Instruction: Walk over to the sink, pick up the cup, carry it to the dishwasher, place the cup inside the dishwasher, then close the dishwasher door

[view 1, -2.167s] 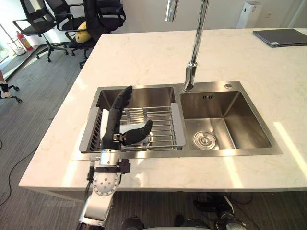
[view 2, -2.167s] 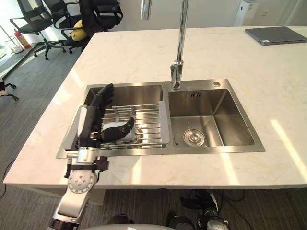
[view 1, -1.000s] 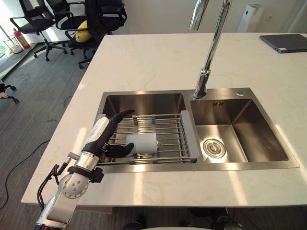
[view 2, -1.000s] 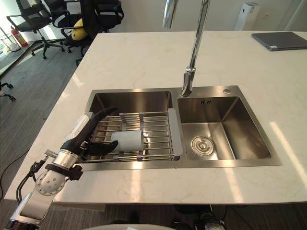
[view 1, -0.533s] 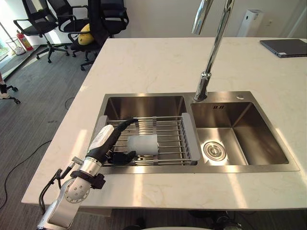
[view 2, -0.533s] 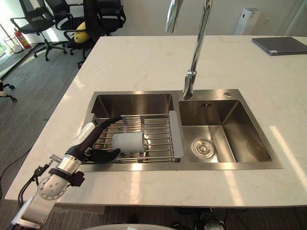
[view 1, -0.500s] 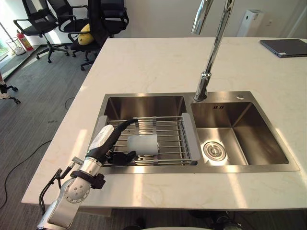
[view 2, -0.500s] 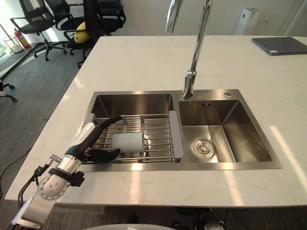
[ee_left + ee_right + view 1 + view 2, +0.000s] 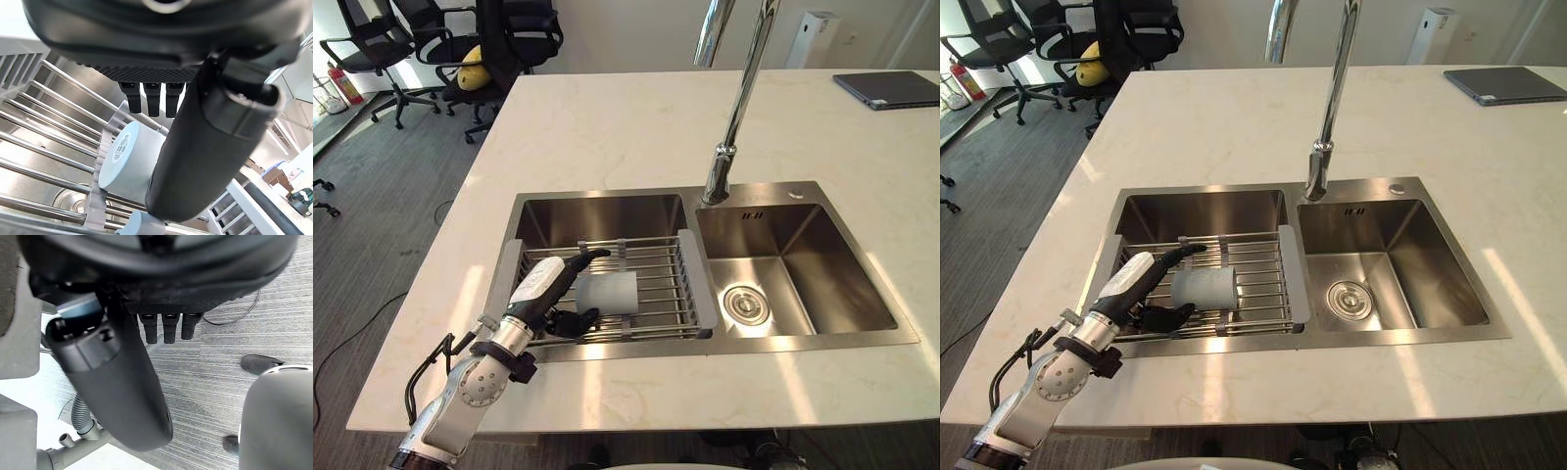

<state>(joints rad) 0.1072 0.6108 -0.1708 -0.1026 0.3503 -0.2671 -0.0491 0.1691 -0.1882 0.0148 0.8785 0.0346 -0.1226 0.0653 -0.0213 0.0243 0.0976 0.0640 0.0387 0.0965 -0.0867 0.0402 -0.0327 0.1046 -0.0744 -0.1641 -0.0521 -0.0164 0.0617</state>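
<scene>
Left hand [image 9: 1136,283], fingers [image 9: 1176,254] extended, flanks the cup [image 9: 1205,286], which lies on its side on the rack [image 9: 1258,280] between fingers and thumb.

Reads as brushed stainless steel at the sink [image 9: 607,211], satin with soft glare; as polished chrome at the faucet [image 9: 736,108]. Shiny metal rods in the rack [image 9: 661,284], matt grey plastic at its ends. Smooth, matt and pale on the cup [image 9: 607,291]. Glossy veined stone for the countertop [image 9: 607,127]; matt black plastic on the left hand [image 9: 542,292].

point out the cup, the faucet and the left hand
cup [image 9: 607,294]: left eye view, on its side wall
faucet [image 9: 717,176]: left eye view, on its base by the sink
left hand [image 9: 540,286]: left eye view, on the back of the hand
</scene>
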